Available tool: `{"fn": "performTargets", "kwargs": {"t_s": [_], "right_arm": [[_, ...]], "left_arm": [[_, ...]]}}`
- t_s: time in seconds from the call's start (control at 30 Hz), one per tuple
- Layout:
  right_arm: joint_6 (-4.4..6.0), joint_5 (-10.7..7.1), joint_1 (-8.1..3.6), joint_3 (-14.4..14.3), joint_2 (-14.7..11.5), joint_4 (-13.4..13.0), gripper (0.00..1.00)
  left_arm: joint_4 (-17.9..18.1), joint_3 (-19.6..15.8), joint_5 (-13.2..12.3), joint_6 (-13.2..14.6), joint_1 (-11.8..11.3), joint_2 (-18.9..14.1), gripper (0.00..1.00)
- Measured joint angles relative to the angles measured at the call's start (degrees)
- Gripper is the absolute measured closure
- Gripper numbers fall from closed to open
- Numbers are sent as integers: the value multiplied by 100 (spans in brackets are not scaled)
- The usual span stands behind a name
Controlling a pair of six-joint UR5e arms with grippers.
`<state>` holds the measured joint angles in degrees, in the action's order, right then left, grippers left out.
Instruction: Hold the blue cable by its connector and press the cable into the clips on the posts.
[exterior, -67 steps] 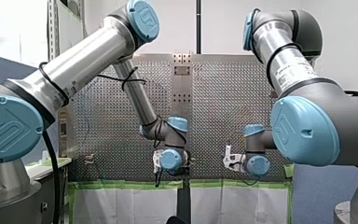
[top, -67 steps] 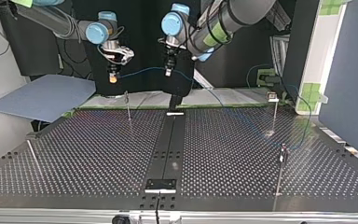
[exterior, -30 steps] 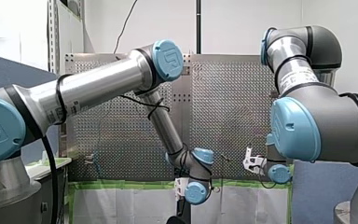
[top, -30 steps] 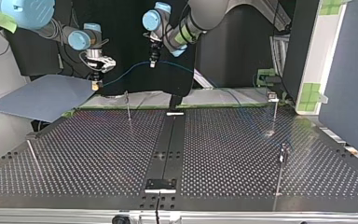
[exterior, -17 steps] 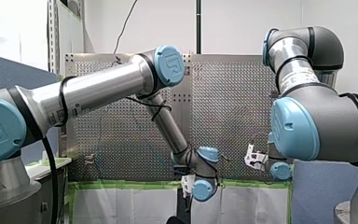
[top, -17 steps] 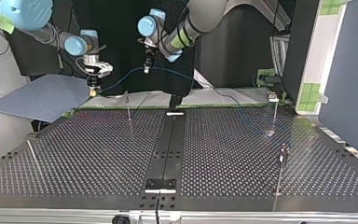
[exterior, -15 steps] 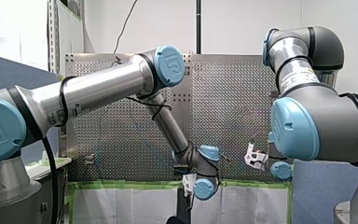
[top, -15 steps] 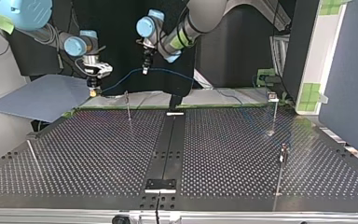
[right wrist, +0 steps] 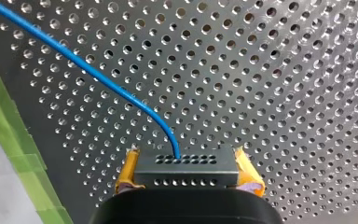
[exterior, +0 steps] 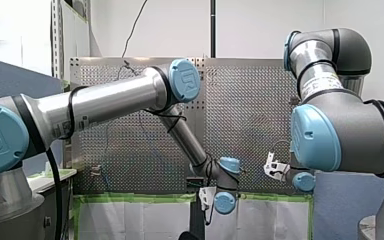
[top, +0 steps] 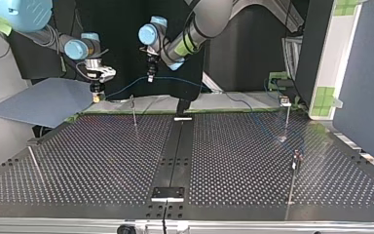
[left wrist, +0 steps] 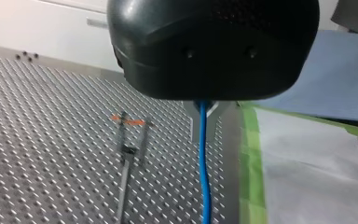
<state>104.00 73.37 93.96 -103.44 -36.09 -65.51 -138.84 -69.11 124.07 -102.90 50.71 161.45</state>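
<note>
In the right wrist view my right gripper (right wrist: 186, 157) is shut on the black connector (right wrist: 186, 171), yellow pads (right wrist: 127, 173) on both sides. The blue cable (right wrist: 121, 93) leaves the connector over the perforated table. In the left wrist view my left gripper (left wrist: 203, 129) is shut on the blue cable (left wrist: 204, 177) with its metal fingers. A thin post with a clip (left wrist: 127, 156) stands beside and below it. In the top view my right gripper (top: 95, 95) hangs at the back left and my left gripper (top: 150, 75) is right of it. The cable (top: 124, 86) spans between them above a post (top: 133, 110).
Further posts stand at the top view's right (top: 287, 115), front right (top: 295, 171) and front left (top: 33, 163). A blue sheet (top: 39, 101) lies beyond the table's back left. A black strip (top: 175, 151) runs down the table's middle. Green tape (left wrist: 250, 154) edges the table.
Both arms have shifted toward the top view's left, carrying the cable with them. The cable span now hangs over the back-left post. Both grips are unchanged.
</note>
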Motion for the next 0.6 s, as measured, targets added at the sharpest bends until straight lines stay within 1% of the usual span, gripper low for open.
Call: {"fn": "performTargets", "kwargs": {"t_s": [0.1,0.23,0.33,0.47,0.6], "right_arm": [[72,-59,-64,59,0,3,100],[132,-167,-140,150,7,42,100],[165,-215,-185,180,17,48,100],[157,-237,-220,233,78,60,100],[133,-242,-230,342,210,107,100]], "left_arm": [[-155,157,21,-13,-33,71,100],[-320,333,-7,-17,-71,99,100],[-384,475,-70,-18,-114,101,100],[-423,668,-145,-19,-188,101,100],[-438,875,-209,-19,-271,103,100]]}}
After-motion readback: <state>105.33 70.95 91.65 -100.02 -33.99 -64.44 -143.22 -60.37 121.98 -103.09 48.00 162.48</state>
